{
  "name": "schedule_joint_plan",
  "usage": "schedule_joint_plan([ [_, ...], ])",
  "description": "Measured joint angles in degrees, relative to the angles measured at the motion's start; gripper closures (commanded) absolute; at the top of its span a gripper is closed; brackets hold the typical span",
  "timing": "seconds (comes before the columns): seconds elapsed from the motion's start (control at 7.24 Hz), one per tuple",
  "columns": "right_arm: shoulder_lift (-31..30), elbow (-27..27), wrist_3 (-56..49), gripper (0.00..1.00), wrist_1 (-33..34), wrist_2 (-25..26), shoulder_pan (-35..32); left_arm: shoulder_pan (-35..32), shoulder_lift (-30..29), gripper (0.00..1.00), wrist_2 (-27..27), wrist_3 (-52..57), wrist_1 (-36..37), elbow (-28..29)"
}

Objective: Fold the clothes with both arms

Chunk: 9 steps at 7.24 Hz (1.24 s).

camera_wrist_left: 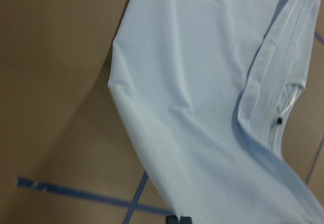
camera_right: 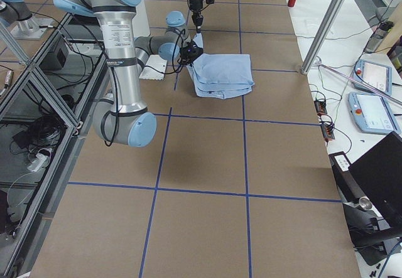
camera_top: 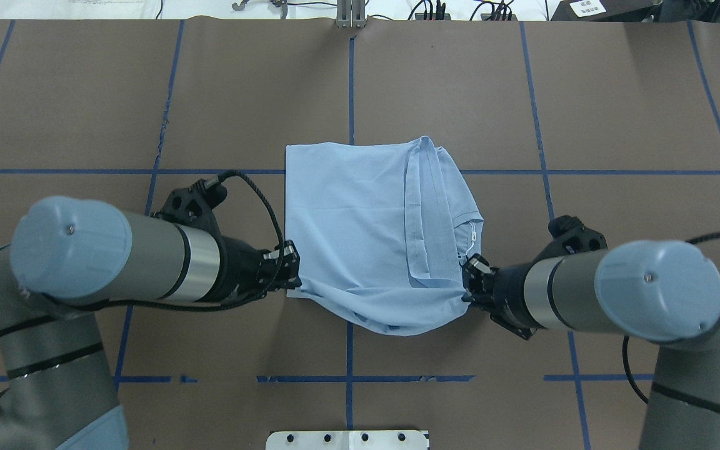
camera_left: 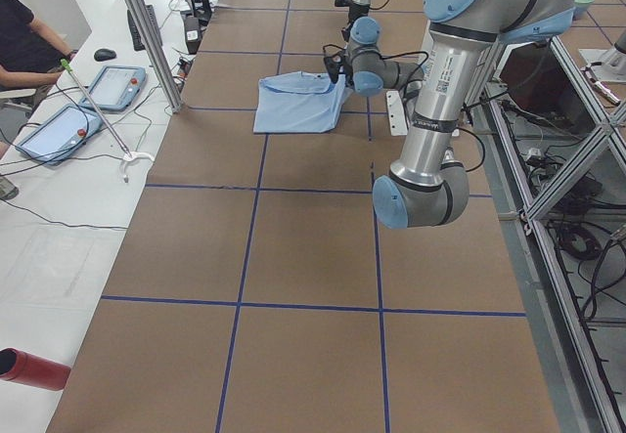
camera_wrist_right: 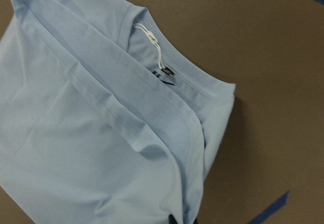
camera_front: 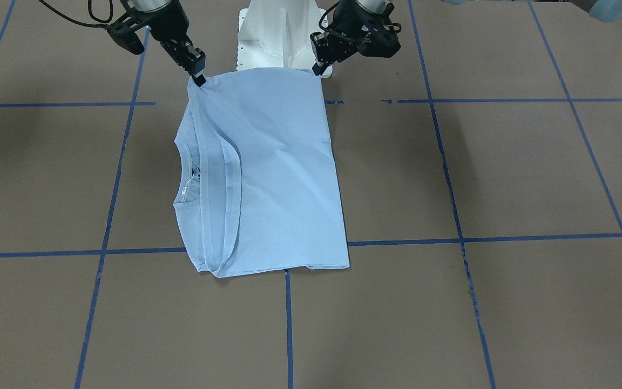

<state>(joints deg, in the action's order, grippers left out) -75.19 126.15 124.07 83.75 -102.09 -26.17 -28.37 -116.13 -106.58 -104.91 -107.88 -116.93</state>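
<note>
- Light blue T-shirt (camera_top: 360,212) lies mid-bench (camera_top: 616,94), just ahead of the robot's base (camera_front: 268,43). It is folded to a rough rectangle, with the collar (camera_top: 474,232) and white tag (camera_wrist_right: 152,38) at the robot's right end.
- Left tool (camera_top: 292,282) pinches the near left corner. Right tool (camera_top: 467,282) pinches the near right corner, just beside the collar.
- Near edge sags between them, raised off the bench; the far part lies flat.
- Judged step: start of folding the near half over the far half.
- Next move calls for both arms to lift and travel forward together, level, with the edge taut. They should lay it along the far edge before letting go.
</note>
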Motion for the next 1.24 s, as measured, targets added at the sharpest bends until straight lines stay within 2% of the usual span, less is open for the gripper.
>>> schedule_joint_plan([
  [0.14, 5.4, -5.2, -1.9, 1.00, 1.4, -3.8, -5.5, -4.5, -2.4, 1.00, -1.2, 2.4, -0.1, 3.6],
  [0.41, 12.2, -14.4, -7.5, 1.00, 2.1, -6.4, -12.5, -9.9, -5.2, 1.00, -2.4, 7.4, -0.4, 9.0],
  [0.83, 20.7, -28.3, -14.5, 1.00, 1.6, -6.9, -15.6, -12.2, -9.1, 1.00, -2.3, 10.7, -5.4, 19.4],
  [0.97, 23.2, -33.0, -18.5, 0.56, 1.4, -6.9, -16.1, -13.1, -10.6, 0.90, -2.2, 12.8, -6.9, 23.2],
  [1.1, 25.6, -38.9, -24.0, 0.01, -0.5, -6.9, -16.8, -14.3, -12.7, 0.24, -1.3, 15.7, -10.2, 29.8],
  [1.24, 27.8, -46.9, -31.6, 0.00, -6.3, -7.0, -18.2, -15.9, -14.3, 0.00, 0.7, 20.6, -15.1, 37.2],
])
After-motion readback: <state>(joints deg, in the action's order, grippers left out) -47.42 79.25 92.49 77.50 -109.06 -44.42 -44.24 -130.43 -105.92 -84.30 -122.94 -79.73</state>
